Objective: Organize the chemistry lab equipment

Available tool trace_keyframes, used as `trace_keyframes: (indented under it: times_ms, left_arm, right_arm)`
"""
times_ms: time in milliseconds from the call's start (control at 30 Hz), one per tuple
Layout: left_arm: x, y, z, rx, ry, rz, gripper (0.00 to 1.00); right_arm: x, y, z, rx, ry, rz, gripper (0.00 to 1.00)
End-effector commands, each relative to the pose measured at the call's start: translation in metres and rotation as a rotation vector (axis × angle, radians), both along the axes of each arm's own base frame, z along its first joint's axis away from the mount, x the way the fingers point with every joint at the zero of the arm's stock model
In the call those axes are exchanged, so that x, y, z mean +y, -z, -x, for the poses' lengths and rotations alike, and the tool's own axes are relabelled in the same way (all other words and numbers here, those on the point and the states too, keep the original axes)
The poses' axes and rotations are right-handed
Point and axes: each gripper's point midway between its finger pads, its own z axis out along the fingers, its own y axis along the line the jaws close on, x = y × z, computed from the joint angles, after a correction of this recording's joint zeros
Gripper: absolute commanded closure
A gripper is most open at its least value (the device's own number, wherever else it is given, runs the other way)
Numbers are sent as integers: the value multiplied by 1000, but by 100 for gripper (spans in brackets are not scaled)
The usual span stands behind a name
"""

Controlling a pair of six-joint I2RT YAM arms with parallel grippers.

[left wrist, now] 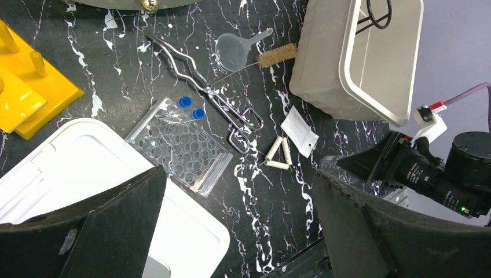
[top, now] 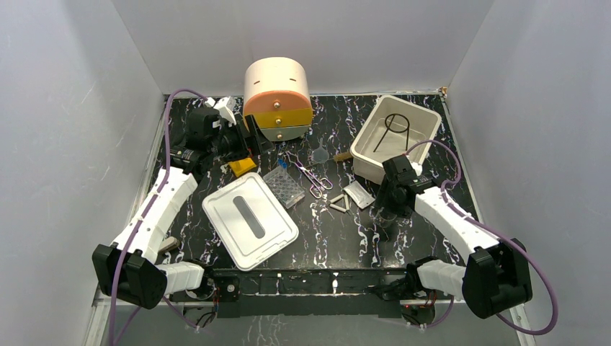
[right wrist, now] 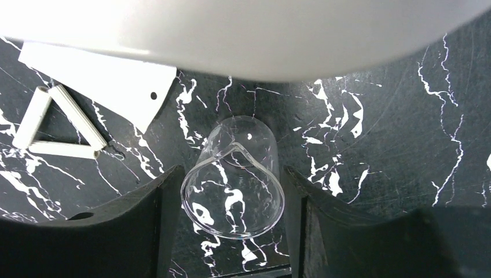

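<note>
A clear glass beaker [right wrist: 234, 185] stands upright on the black marble table, close by the white bin. My right gripper [right wrist: 231, 200] is down around it, and both fingers touch its rim. Left of the beaker lie a white triangle [right wrist: 58, 124] and a white packet [right wrist: 104, 75]. My left gripper [left wrist: 238, 185] hangs open and holds nothing, above the table by the lid's corner. Below it lie a clear well plate [left wrist: 178, 152], metal crucible tongs, a clear funnel [left wrist: 234, 51], a small brush [left wrist: 277, 56] and a yellow rack [left wrist: 35, 92].
The white rectangular bin [top: 425, 119] at the back right holds a black wire-framed item [top: 396, 126]. Its grey-slotted lid [top: 249, 220] lies at the front left. The round peach and yellow drawer unit [top: 277, 97] stands at the back centre. Grey walls enclose the table.
</note>
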Motion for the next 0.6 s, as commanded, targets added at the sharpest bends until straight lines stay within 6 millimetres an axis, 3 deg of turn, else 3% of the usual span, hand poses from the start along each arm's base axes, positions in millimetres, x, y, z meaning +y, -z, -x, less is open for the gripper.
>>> trace_keyframes:
  times_ms: [0,100,267,433,567]
  left_arm:
    - [-4,-15,4,-41,28,21,3]
    - [-3,-16,7,-43,26,19,3]
    - [2,-17,9,-51,8,8,3]
    - [3,-14,7,-49,-3,5,2]
    - [-1,-16,0,-52,1,13,2]
  right_arm:
    - [2,-4,-5,-13,3,2,42]
    - [4,-12,-3,12,3,-4,53]
    - [14,-34,-5,-3,-37,-54,56]
    - [59,-80,-18,-79,-261,-244,55]
    - [79,-125,-34,-154,-348,-317,55]
